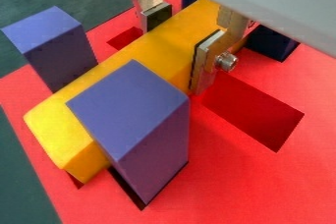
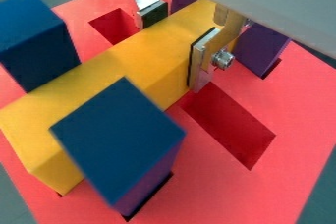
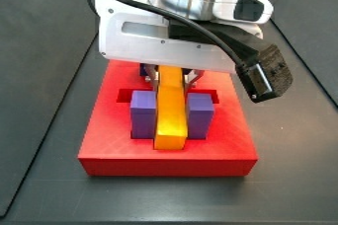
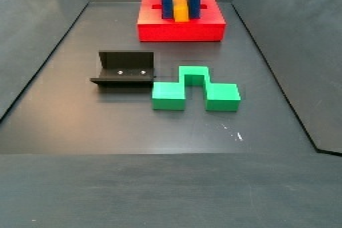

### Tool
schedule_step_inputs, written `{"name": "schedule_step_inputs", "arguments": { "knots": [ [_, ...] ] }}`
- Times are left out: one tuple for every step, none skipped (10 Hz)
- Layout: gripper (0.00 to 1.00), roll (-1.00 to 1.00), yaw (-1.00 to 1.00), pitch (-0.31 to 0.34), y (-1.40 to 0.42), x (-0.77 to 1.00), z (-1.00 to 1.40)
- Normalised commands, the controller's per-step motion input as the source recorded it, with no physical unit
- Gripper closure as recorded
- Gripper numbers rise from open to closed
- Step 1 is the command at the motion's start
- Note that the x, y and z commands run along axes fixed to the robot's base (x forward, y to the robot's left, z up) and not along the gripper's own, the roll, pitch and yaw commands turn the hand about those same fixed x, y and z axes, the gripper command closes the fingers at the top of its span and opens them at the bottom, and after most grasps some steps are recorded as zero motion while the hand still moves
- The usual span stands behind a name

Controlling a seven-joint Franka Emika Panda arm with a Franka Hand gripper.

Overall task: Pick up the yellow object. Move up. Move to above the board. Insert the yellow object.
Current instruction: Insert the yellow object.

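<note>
Insertion step in hand: long yellow-orange rectangular bar [image 3: 171,116] lying between purple upright blocks [image 3: 141,112] on flat red slotted board [image 3: 168,157], gripper [image 1: 184,39] jaws closed on its middle. Next: press down, then release.

White pincer [image 3: 168,68] housing, silver wrist; black cables, black side camera [image 3: 264,73]; silver-plate fingers [image 1: 210,59].

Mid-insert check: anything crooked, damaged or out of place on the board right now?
Nothing stands out. The gripper holds the yellow bar straight between the upright blocks on the red board; no visible damage.
</note>
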Motion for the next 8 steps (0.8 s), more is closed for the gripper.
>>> {"name": "schedule_step_inputs", "arguments": {
  "knots": [
    [1.0, 0.0, -0.14, 0.01, 0.0, 0.12, 0.0],
    [1.0, 0.0, -0.23, 0.0, 0.0, 0.1, -0.04],
    [1.0, 0.0, -0.07, 0.0, 0.0, 0.0, -0.26],
    [1.0, 0.01, -0.05, -0.004, 0.0, 0.0, -0.65],
    [1.0, 0.13, 0.0, -0.05, 0.0, -0.03, -0.91],
    [1.0, 0.08, 0.0, 0.0, 0.0, 0.0, -0.57],
    [1.0, -0.02, 0.0, 0.0, 0.0, 0.0, 0.0],
    [1.0, 0.0, 0.0, 0.0, 0.0, 0.0, 0.0]
  ]
}}
